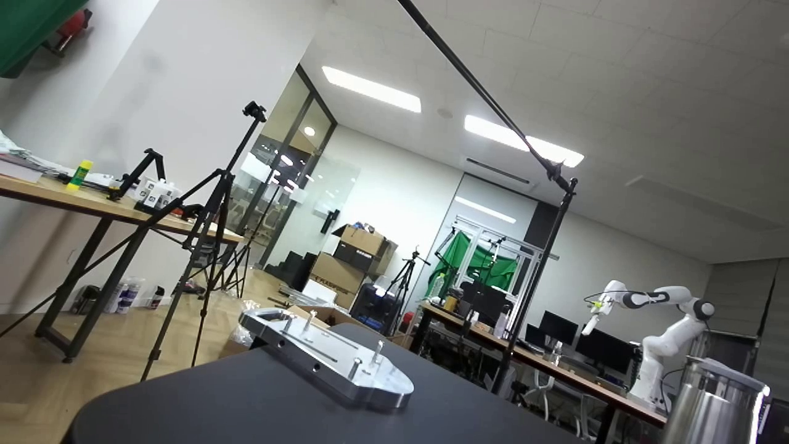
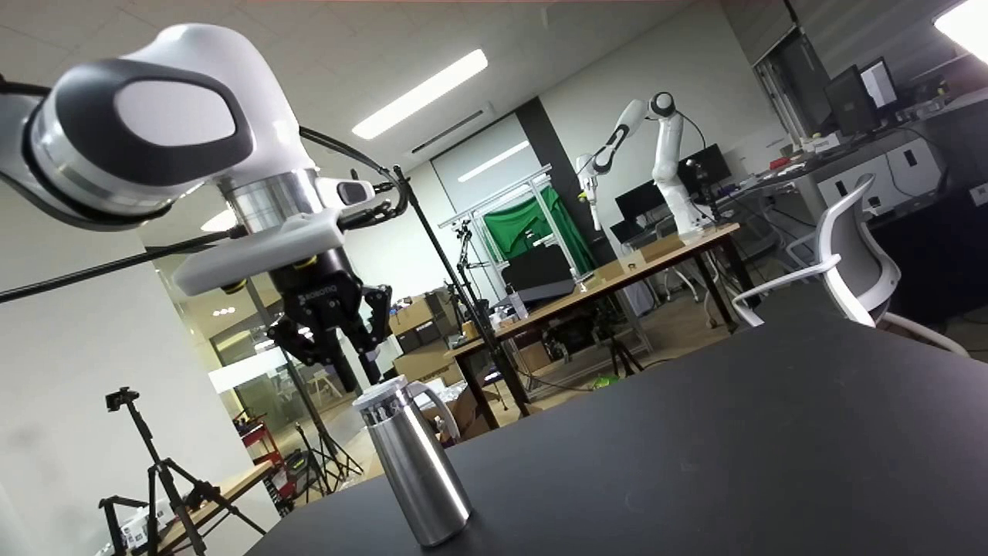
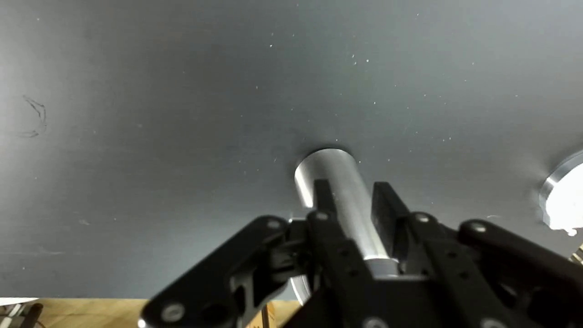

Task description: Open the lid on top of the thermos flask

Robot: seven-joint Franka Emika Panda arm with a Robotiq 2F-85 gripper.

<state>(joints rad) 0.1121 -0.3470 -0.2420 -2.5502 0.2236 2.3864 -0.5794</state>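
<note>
The thermos flask (image 2: 421, 471) is a shiny silver cylinder with a handle, standing upright on the dark table. Its lid (image 2: 380, 391) is a grey cap on top, and it looks closed. The flask (image 1: 709, 410) and lid (image 1: 730, 373) also show at the lower right in an exterior view. My gripper (image 2: 363, 384) points down beside the lid's edge; I cannot tell whether it touches. In the wrist view the gripper (image 3: 351, 183) has its fingers partly apart with nothing held between them. The flask body (image 3: 341, 182) shows behind the fingers, and the gripper hides the lid.
A metal plate with several pegs (image 1: 327, 354) lies on the dark table (image 2: 695, 440). Part of a bright metal object (image 3: 565, 196) shows at the right of the wrist view. The flask's handle (image 2: 440, 409) sticks out to one side. The table's edge runs near the flask.
</note>
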